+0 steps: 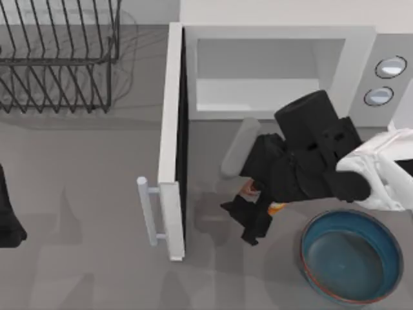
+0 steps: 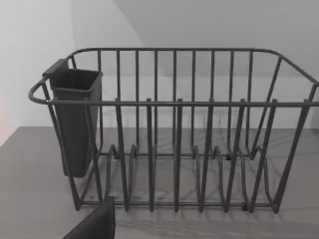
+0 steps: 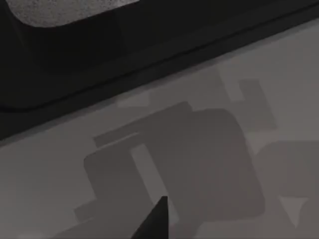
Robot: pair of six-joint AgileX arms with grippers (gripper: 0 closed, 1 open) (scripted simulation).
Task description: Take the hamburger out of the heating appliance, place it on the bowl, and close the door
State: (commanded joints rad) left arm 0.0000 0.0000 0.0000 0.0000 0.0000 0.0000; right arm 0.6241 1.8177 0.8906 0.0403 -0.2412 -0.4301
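The right hand [image 1: 253, 216] is gripping the hamburger [image 1: 276, 206] above the table [image 1: 84, 194], between the open door [image 1: 171, 139] and the bowl [image 1: 352, 256]

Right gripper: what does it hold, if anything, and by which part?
Probably the hamburger: orange bits of it peek out beside the right gripper, before the open microwave. The place of the hold is hidden. Left gripper idles at far left.

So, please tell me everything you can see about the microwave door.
The door is a flat white panel, swung fully open, standing on edge and pointing out from the microwave's left front corner. Its inner face looks dark. A pale grey bar handle sticks out near its free end. Nothing touches it; the right gripper is close by.
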